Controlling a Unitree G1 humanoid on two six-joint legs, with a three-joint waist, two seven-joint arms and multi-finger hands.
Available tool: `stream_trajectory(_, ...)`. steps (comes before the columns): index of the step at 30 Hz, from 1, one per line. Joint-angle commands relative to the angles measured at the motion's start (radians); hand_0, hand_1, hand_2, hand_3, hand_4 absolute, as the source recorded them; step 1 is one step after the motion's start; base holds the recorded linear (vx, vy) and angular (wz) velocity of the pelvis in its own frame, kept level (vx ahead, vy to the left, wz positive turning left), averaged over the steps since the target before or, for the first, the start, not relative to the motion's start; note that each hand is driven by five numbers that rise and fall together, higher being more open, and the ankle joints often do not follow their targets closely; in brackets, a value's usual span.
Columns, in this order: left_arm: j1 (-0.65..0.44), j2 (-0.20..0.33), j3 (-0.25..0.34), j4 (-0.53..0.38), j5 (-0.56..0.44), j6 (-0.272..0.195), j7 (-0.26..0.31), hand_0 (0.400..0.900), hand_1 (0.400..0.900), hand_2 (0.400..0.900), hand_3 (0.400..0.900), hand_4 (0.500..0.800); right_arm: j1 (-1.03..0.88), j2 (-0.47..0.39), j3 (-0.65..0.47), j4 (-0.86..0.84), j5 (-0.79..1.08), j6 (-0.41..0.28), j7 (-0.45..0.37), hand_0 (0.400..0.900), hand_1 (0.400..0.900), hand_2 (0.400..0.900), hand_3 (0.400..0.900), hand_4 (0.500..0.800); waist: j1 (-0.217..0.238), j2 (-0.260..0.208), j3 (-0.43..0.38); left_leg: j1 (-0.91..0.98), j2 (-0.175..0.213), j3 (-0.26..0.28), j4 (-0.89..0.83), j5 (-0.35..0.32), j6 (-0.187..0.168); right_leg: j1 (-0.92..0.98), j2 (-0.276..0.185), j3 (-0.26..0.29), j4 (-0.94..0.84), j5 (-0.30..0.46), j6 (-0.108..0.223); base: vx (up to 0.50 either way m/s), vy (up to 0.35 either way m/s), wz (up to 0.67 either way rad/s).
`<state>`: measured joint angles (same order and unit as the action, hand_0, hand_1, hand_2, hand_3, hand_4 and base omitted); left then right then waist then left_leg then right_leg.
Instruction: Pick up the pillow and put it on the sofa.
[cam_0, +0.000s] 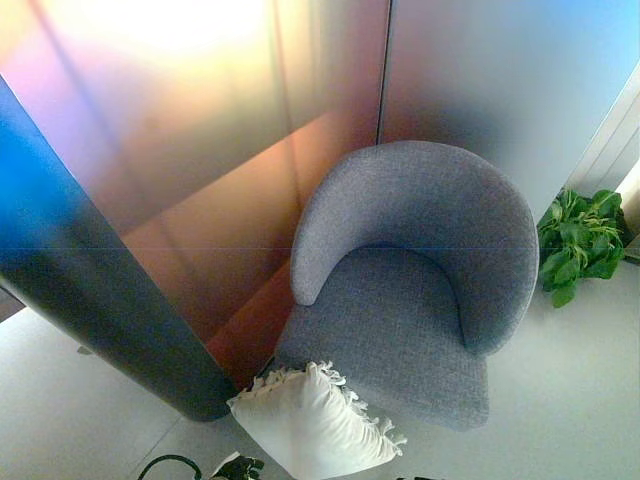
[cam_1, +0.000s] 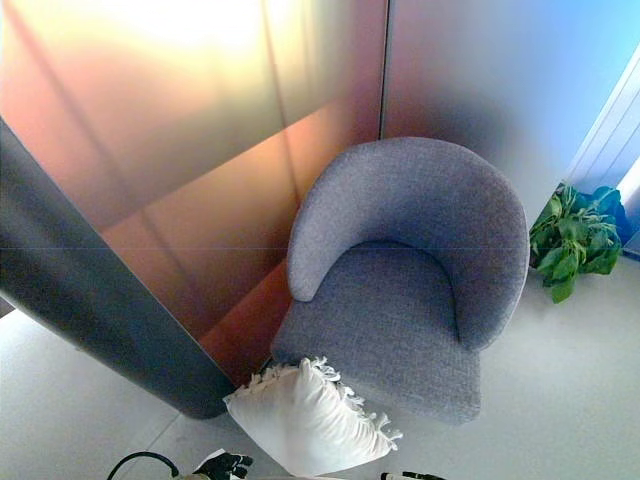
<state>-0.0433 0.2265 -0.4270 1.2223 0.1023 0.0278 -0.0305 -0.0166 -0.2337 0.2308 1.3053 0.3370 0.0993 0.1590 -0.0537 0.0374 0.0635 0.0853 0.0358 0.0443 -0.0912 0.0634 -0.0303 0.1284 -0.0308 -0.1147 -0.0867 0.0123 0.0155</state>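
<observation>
A white pillow with a fringed edge is at the bottom centre, its upper corner overlapping the front left edge of the seat of the grey round-backed sofa chair. It is not held by my hands. My left hand shows as a dark shape at the bottom edge, right beside the pillow's lower left border. Only a sliver of my right hand shows at the bottom edge, under the pillow's lower right corner.
A glossy wall panel stands behind and to the left of the chair, with a dark rounded column on the left. A green potted plant sits on the pale floor to the chair's right.
</observation>
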Motion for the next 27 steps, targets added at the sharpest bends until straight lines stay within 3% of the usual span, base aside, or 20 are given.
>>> stream_trajectory(1,-0.044,0.012,-0.01,0.088,0.016,-0.004,0.013,0.9,0.9,0.9,0.9,0.8,-0.059,0.004,0.013,0.032,-0.014,-0.001,0.01,0.9,0.9,0.9,0.9,0.8,0.008,-0.046,0.036,0.034,-0.073,0.03,0.004,-0.064,0.039,-0.028,-0.006,0.024,0.003,0.045,0.061,0.0,0.0,0.0)
stream_trajectory(7,-0.046,0.011,-0.008,0.092,0.027,-0.017,0.013,0.9,0.9,0.9,0.9,0.8,-0.06,0.006,0.012,0.036,-0.011,0.001,0.012,0.9,0.9,0.9,0.9,0.8,0.01,-0.05,0.037,0.036,-0.073,0.028,0.004,-0.066,0.04,-0.027,-0.005,0.025,0.003,0.045,0.061,0.0,0.0,0.0)
stream_trajectory(11,-0.048,0.015,-0.025,0.09,0.102,-0.031,0.02,0.9,0.9,0.9,0.9,0.8,-0.059,0.003,0.012,0.037,-0.021,0.002,0.015,0.9,0.9,0.9,0.9,0.8,0.006,-0.047,0.039,0.038,-0.073,0.028,0.004,-0.066,0.041,-0.026,-0.004,0.03,0.003,0.046,0.061,0.03,0.012,-0.02)
stream_trajectory(20,-0.124,0.128,-0.087,0.026,0.203,-0.017,0.082,0.9,0.9,0.9,0.9,0.8,-0.055,-0.093,0.019,0.015,-0.037,0.016,0.052,0.9,0.9,0.9,0.9,0.8,-0.043,-0.01,0.077,0.007,-0.07,0.059,0.004,-0.054,0.037,-0.075,-0.016,0.051,0.01,0.058,0.07,0.04,0.078,-0.1)
stream_trajectory(27,-0.282,0.185,-0.141,-0.022,0.115,0.001,0.116,0.9,0.9,0.9,0.9,0.8,-0.104,-0.161,0.017,0.013,-0.057,0.01,0.031,0.9,0.9,0.9,0.9,0.8,-0.115,0.044,0.183,-0.092,-0.087,0.088,0.004,-0.03,0.04,-0.216,-0.039,0.103,0.023,0.096,0.08,-0.11,0.168,-0.16)
